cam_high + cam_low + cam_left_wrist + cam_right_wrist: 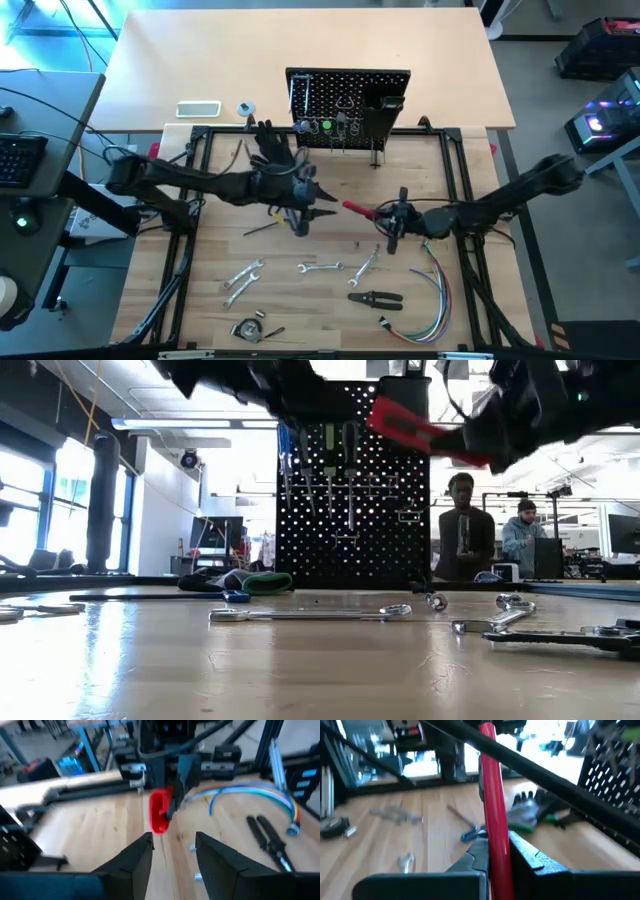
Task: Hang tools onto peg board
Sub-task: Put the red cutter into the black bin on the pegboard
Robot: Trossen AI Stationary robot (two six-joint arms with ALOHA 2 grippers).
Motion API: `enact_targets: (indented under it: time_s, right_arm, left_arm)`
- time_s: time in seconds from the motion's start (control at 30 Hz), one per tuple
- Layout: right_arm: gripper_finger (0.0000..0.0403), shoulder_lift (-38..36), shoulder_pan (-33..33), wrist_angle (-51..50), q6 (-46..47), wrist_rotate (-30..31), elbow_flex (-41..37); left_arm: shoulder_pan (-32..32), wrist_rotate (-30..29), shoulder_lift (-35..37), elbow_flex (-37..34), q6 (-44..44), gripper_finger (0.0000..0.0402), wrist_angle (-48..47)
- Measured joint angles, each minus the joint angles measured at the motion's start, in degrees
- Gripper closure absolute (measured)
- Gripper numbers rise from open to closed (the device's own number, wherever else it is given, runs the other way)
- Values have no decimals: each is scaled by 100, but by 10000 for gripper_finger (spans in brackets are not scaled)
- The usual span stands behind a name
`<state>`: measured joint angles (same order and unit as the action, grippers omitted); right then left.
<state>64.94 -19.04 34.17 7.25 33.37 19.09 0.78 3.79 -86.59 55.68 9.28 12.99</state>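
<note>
While the right gripper (392,222) hangs above the middle of the table, its fingers are clamped on the red-handled tool (358,209), which juts out of the jaws toward the left arm; the right wrist view shows the red handle (495,815) running straight up between the two dark fingers. The left gripper (300,205) hovers just across from it, over the table in front of the peg board (350,100), with its fingers (137,857) spread apart and nothing between them; in the left wrist view the red tool (160,812) sits beyond the open jaws, not touching them. The peg board stands upright at the far edge of the work frame, with a few tools already hanging on its hooks and a black box bin (382,112) on its right side. On the table nearer the front lie several silver wrenches (320,267), a pair of dark pliers (375,297), a bundle of coloured wires (425,305) and a small tool (248,328) near the front edge. A black glove (270,145) rests beside the board's left end. In the low view two people (462,540) stand in the room behind the table.
</note>
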Motion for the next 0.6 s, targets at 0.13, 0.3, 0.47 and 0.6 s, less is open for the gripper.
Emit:
enact_targets:
  time_s: [0.13,0.3,0.47,0.6]
  right_arm:
    - [375,-197,-111,342,-344,73,2]
    - [375,-277,-217,1025,-842,86,2]
    - [375,-277,-252,1584,-1203,69,2]
    - [375,-277,-252,1972,-1457,13,2]
  left_arm:
    - [-1,10,279,-102,-5,260,248]
    - [-4,105,385,-405,-189,258,1310]
    - [-20,324,338,-553,-312,242,2352]
    - [-65,327,219,-551,-319,224,2878]
